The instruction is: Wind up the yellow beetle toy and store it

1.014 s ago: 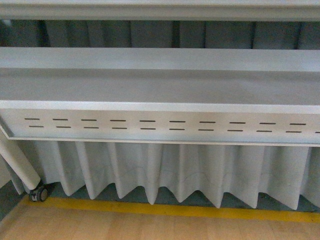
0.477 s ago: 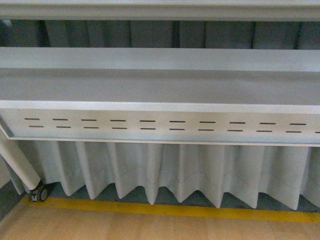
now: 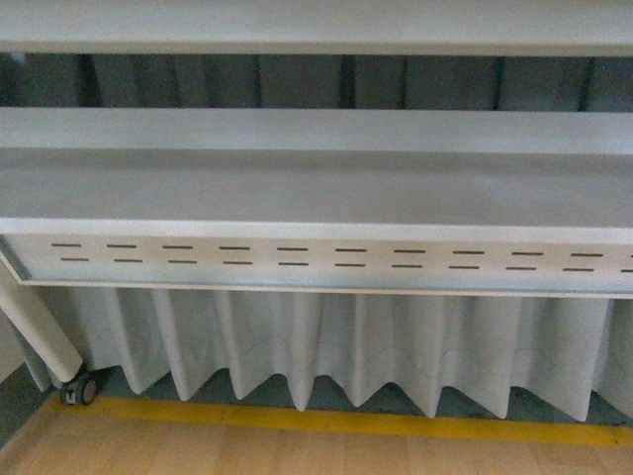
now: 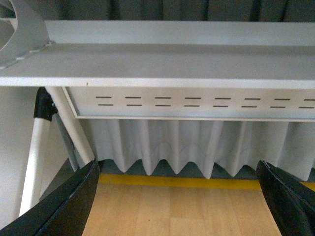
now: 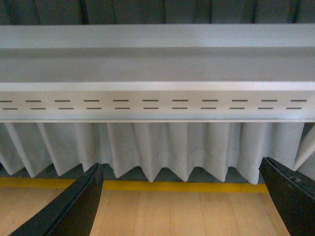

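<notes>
Your left hand (image 4: pixel 178 167) and right hand (image 5: pixel 181 166) both stand wide open, holding nothing, before the slotted panel (image 3: pixel 316 257) above the wooden floor (image 3: pixel 297 453).

Pale grey metal shelf (image 3: pixel 316 188) with slotted front panel (image 3: pixel 316 265); pleated white fabric skirt (image 3: pixel 326 346) beneath; yellow floor stripe (image 3: pixel 326 421); light wooden floor (image 3: pixel 297 453) nearest; black caster (image 3: pixel 79 389) at left.

Left end effector (image 4: pixel 178 169), jaws wide, before slotted shelf (image 4: pixel 177 64) and curtain (image 4: pixel 187 147)
</notes>
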Robot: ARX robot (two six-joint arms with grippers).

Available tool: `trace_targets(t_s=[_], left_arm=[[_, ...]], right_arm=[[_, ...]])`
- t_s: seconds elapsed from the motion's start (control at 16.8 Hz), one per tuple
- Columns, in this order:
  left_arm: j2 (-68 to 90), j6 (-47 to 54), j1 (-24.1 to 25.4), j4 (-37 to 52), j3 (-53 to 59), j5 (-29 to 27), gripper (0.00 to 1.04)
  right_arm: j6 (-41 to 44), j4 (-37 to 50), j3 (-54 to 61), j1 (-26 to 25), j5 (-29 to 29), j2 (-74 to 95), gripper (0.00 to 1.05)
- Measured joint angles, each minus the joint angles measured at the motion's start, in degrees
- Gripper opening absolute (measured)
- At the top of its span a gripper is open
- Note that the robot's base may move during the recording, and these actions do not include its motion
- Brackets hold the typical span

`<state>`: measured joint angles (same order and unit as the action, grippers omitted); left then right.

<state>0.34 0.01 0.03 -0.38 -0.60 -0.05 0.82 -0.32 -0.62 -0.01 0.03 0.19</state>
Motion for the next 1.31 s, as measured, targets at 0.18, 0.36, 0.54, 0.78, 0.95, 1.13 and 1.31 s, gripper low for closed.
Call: trace_targets(t_s=[0.18, 0.36, 0.54, 0.78, 0.95, 1.13, 1.31], left_arm=[[0.0, 0.0, 0.0, 0.2, 0.0, 0.0, 0.98], [0.0, 0.0, 0.0, 0.1, 0.0, 0.1, 0.98], [0.0, 0.0, 0.0, 0.1, 0.0, 0.0, 0.98], [0.0, 0.0, 0.0, 0.2, 0.0, 0.0, 0.98], [0.0, 0.0, 0.0, 0.2, 0.0, 0.0, 0.98], [0.0, 0.0, 0.0, 0.1, 0.0, 0.0, 0.98], [0.0, 0.0, 0.0, 0.1, 0.0, 0.1, 0.98]], right_arm=[[0.0, 0.0, 0.0, 0.0, 0.0, 0.0, 0.98], [0.0, 0.0, 0.0, 0.0, 0.0, 0.0, 0.98], [0.0, 0.0, 0.0, 0.0, 0.0, 0.0, 0.98], [0.0, 0.1, 0.0, 0.0, -0.1, 0.0, 0.98], [0.0, 0.1, 0.0, 0.0, 0.0, 0.0, 0.98], [0.0, 0.1, 0.0, 0.0, 0.0, 0.0, 0.98], [-0.1, 0.0, 0.0, 0.0, 0.0, 0.0, 0.98]])
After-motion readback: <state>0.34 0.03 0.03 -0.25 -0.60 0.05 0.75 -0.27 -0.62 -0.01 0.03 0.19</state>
